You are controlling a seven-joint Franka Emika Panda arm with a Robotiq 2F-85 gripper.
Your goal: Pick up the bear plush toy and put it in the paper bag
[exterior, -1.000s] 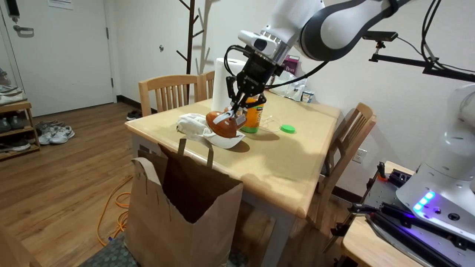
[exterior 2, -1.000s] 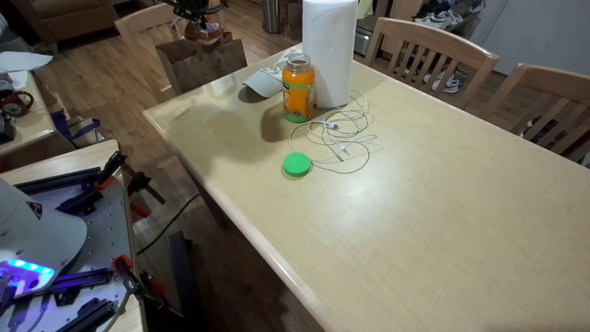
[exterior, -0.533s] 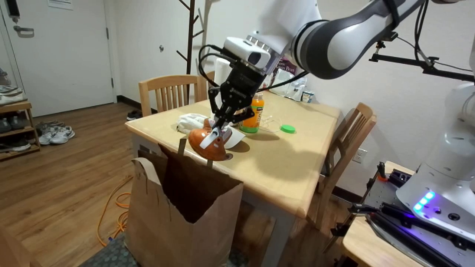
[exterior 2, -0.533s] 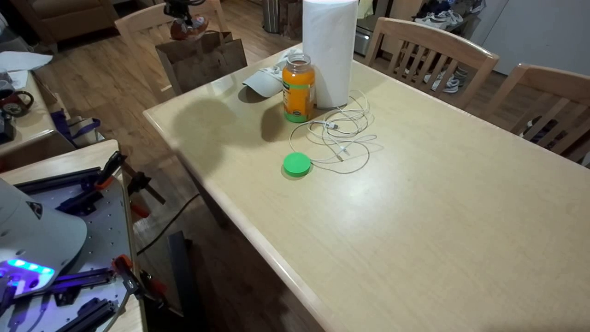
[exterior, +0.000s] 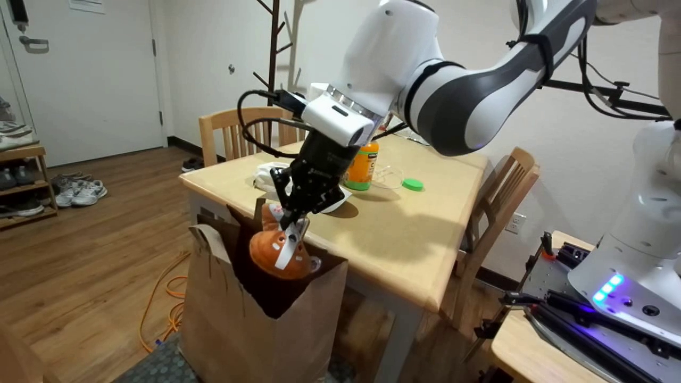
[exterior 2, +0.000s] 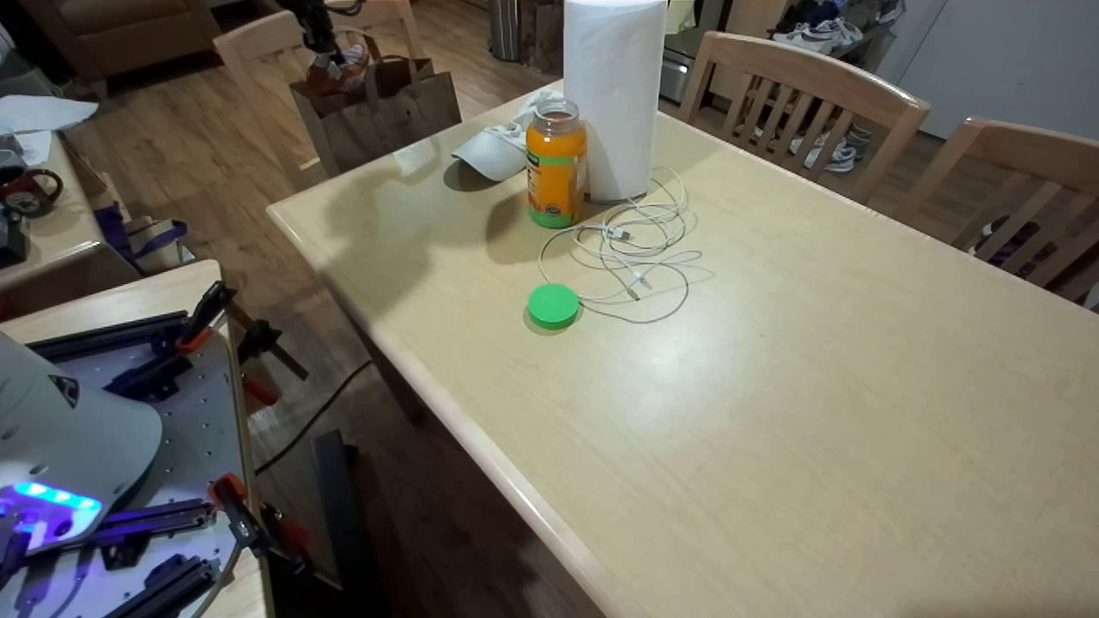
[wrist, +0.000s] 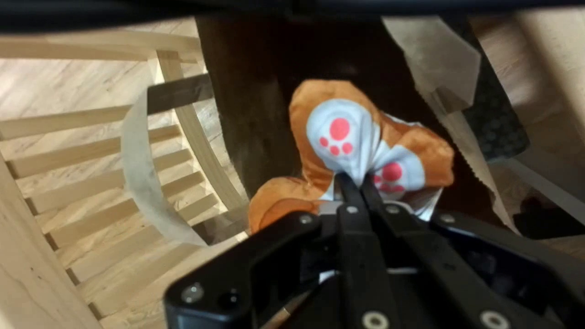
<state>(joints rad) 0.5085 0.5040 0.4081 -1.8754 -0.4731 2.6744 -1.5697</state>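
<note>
Seen from the wrist, your end effector (wrist: 358,183) is drawn almost fully together, its fingertips pinching a fold of pale cloth between the two pink-printed paws of the bear plush toy (exterior: 279,254). In both exterior views you find the toy held at the mouth of the paper bag (exterior: 229,319); how far it reaches below the rim, you cannot tell. The bag stands upright on a dark dotted seat (exterior: 157,364), just beside the edge of the surface (exterior 2: 773,412). On that surface, in an exterior view, you note an orange bottle (exterior 2: 556,176) near a white brimmed hat (exterior 2: 496,153) and a tall white paper roll (exterior 2: 614,94), and a flat green disc (exterior 2: 552,305) just beside a loosely coiled white cable (exterior 2: 616,233).
</note>
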